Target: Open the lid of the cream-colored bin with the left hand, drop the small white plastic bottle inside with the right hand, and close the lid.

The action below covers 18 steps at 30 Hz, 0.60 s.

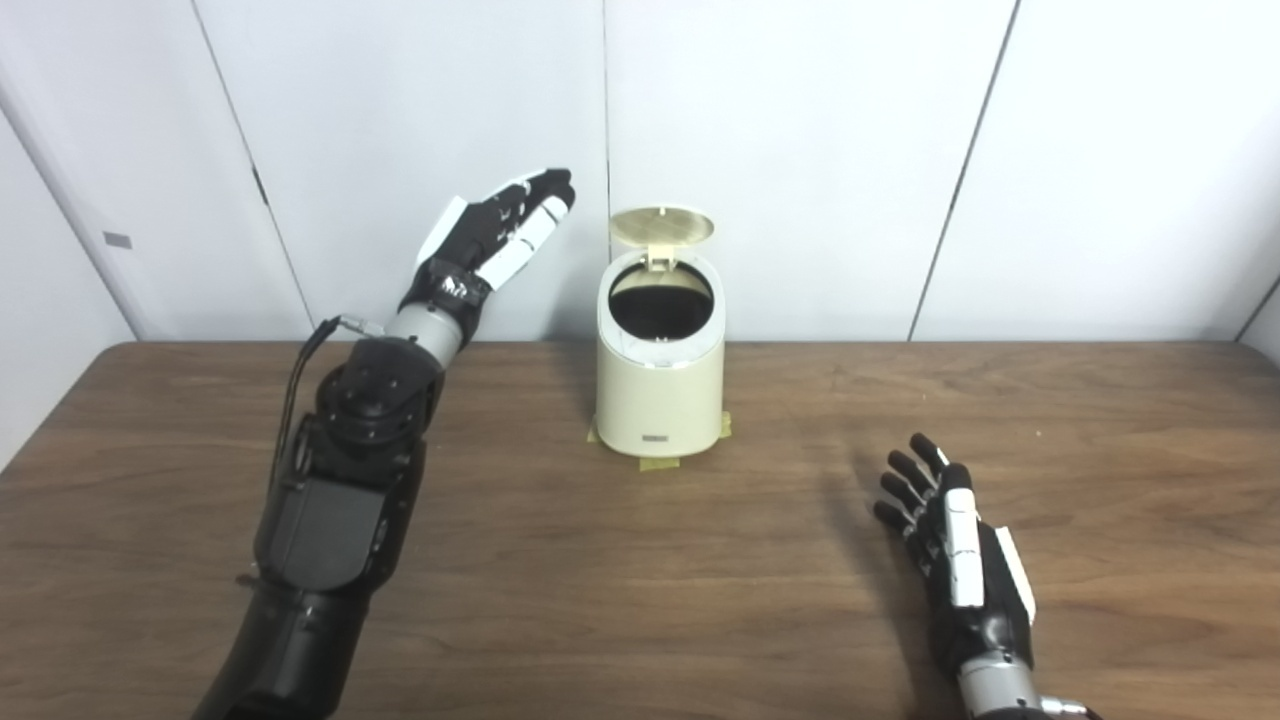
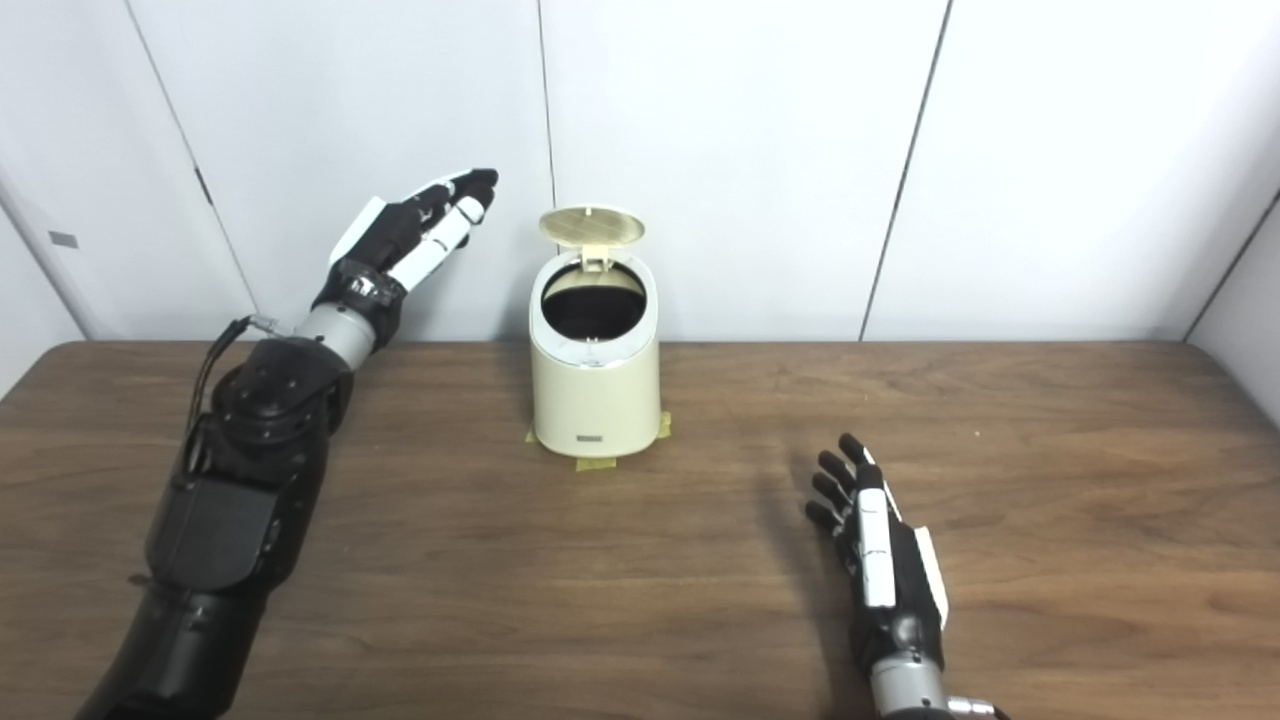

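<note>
Bin sits at the back of the table on yellow tape, lid tipped up, dark inside. From the left eye, the left hand is raised beside the lid, apart from it, fingers straight and empty. From the right eye, the right hand hovers low over the wood, well apart from the bin, fingers spread, grasping nothing. No bottle visible.

Colours observed from my position

Bin cream, its raised lid pale gold inside, interior black; table dark brown woodgrain; my left hand and right hand black with white panels.
</note>
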Tool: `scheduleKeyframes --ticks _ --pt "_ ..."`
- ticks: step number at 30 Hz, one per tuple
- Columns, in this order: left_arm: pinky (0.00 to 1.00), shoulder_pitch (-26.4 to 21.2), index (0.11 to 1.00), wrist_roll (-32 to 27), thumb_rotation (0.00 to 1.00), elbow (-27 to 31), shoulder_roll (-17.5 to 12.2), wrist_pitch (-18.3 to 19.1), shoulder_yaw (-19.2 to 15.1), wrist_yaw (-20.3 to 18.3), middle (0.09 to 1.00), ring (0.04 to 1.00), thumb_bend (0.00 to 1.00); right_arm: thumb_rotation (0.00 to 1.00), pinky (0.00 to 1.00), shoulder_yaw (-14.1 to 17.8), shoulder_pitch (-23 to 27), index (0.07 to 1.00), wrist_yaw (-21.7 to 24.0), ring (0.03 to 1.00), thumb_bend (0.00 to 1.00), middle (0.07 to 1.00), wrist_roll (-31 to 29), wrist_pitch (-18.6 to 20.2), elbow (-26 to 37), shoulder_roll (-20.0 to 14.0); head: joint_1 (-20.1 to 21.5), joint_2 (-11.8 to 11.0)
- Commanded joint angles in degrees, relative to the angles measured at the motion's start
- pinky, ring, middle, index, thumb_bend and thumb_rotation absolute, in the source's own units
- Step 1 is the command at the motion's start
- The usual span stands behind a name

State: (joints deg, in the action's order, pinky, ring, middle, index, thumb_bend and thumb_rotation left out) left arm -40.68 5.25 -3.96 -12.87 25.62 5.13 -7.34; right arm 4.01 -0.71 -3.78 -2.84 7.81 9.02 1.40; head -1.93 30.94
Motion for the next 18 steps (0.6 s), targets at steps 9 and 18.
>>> scheduleKeyframes --ticks 9,18 --pt "0.93 -11.1 0.829 10.8 0.84 -3.8 -4.8 -3.9 7.4 -2.2 0.907 0.934 0.47 1.00 0.78 -1.2 1.2 0.901 -0.3 0.840 0.57 0.843 4.0 -3.9 0.7 -0.9 0.0 0.2" --pt "0.89 -14.5 0.866 15.1 0.81 -6.3 -4.8 -3.5 9.7 -3.9 0.904 0.918 0.46 1.00 0.75 -4.5 1.1 0.937 0.4 0.850 0.54 0.847 10.5 -3.5 0.4 -3.8 0.1 0.2"
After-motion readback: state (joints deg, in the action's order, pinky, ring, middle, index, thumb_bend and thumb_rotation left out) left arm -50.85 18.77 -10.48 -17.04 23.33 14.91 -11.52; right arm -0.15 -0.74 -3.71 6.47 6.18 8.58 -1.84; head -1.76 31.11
